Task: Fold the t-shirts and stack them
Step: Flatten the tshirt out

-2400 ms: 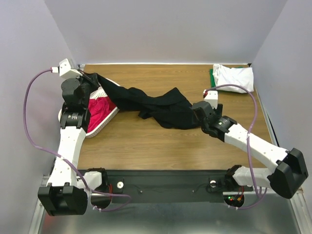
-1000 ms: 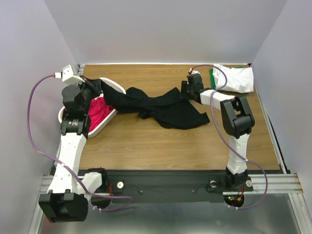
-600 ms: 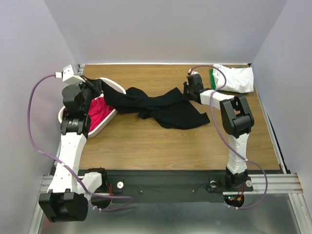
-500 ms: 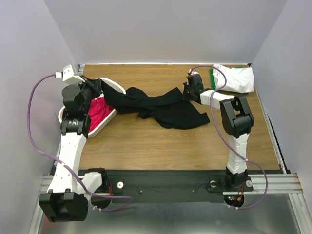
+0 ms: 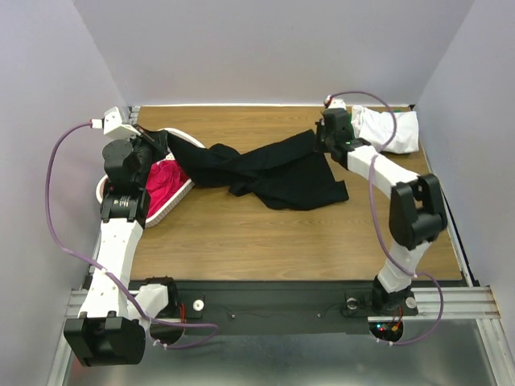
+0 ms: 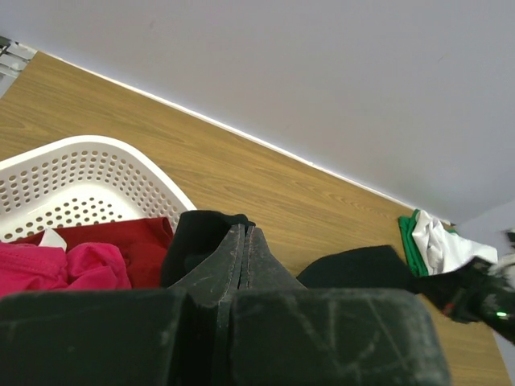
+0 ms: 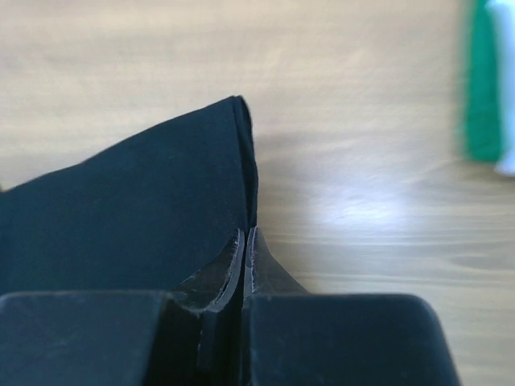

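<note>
The large black t-shirt (image 5: pixel 273 170) lies stretched across the middle of the table. My left gripper (image 5: pixel 161 143) is shut on its left end above the basket, the black fabric (image 6: pixel 201 237) bunched at the fingertips. At the back right, my right gripper (image 5: pixel 324 138) is shut on the shirt's far corner; the black cloth (image 7: pixel 153 209) runs from its closed jaws (image 7: pixel 245 235). Pink and red t-shirts (image 5: pixel 163 178) fill the basket. A white t-shirt (image 5: pixel 390 129) lies on a green one (image 5: pixel 350 125) in the back right corner.
The white lattice basket (image 5: pixel 179 197) sits at the table's left edge, under my left arm. The folded white and green pile is just right of my right wrist. Grey walls close in the back and both sides.
My right gripper closed on the black shirt's right corner and carried it up and back to the right, spreading the cloth. The left arm stayed where it was.
</note>
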### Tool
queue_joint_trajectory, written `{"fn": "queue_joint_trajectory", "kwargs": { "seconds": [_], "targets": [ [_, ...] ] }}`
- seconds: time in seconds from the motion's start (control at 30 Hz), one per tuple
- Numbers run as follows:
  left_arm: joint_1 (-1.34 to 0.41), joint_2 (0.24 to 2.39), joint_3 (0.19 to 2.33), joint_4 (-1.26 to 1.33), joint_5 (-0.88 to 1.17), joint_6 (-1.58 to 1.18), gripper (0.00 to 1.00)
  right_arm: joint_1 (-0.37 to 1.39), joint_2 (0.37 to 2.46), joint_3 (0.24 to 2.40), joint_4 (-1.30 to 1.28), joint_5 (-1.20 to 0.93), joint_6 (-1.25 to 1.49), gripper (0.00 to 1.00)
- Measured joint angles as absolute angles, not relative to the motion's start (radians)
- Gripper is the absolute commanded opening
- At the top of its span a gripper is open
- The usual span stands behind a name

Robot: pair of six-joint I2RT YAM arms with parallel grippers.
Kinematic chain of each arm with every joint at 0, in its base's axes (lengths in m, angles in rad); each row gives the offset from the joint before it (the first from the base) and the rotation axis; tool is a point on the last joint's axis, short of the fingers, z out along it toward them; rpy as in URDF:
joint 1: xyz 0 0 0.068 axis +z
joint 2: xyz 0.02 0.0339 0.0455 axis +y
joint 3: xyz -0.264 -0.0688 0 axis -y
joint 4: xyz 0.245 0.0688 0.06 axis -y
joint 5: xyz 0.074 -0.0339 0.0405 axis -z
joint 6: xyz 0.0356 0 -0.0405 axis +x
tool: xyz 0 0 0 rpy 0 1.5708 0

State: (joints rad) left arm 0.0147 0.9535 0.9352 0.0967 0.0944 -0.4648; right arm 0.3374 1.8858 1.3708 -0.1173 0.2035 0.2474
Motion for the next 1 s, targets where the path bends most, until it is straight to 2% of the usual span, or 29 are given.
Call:
{"fn": "queue_joint_trajectory", "kwargs": {
  "seconds": [0.3, 0.4, 0.43, 0.5, 0.6, 0.7, 0.8, 0.9, 0.93, 0.97, 1.0],
  "targets": [
    [0.014, 0.95, 0.935, 0.083, 0.094, -0.464, 0.0, 0.31, 1.56, 1.336, -0.177, 0.3, 0.213, 0.02],
    [0.014, 0.943, 0.935, 0.074, 0.094, -0.464, 0.0, 0.309, 1.484, 1.25, -0.202, 0.3, 0.228, 0.12],
    [0.014, 0.941, 0.935, 0.072, 0.094, -0.464, 0.0, 0.309, 1.464, 1.22, -0.21, 0.3, 0.235, 0.19],
    [0.014, 0.937, 0.936, 0.07, 0.097, -0.464, 0.0, 0.309, 1.427, 1.137, -0.234, 0.3, 0.258, 0.23],
    [0.014, 0.937, 0.935, 0.067, 0.102, -0.464, 0.0, 0.309, 1.416, 1.045, -0.256, 0.3, 0.286, 0.23],
    [0.014, 0.937, 0.935, 0.066, 0.106, -0.464, 0.0, 0.309, 1.43, 0.976, -0.289, 0.299, 0.313, 0.09],
    [0.014, 0.937, 0.935, 0.066, 0.106, -0.464, 0.0, 0.309, 1.453, 0.958, -0.299, 0.29, 0.327, 0.07],
    [0.014, 0.937, 0.934, 0.067, 0.107, -0.464, 0.0, 0.309, 1.485, 0.953, -0.299, 0.271, 0.337, 0.19],
    [0.014, 0.937, 0.931, 0.07, 0.107, -0.464, 0.0, 0.309, 1.491, 0.95, -0.298, 0.256, 0.34, 0.28],
    [0.014, 0.937, 0.929, 0.07, 0.108, -0.464, 0.0, 0.309, 1.494, 0.948, -0.295, 0.247, 0.342, 0.32],
    [0.014, 0.938, 0.927, 0.07, 0.108, -0.464, 0.0, 0.309, 1.496, 0.945, -0.284, 0.231, 0.344, 0.41]
  ]
}}
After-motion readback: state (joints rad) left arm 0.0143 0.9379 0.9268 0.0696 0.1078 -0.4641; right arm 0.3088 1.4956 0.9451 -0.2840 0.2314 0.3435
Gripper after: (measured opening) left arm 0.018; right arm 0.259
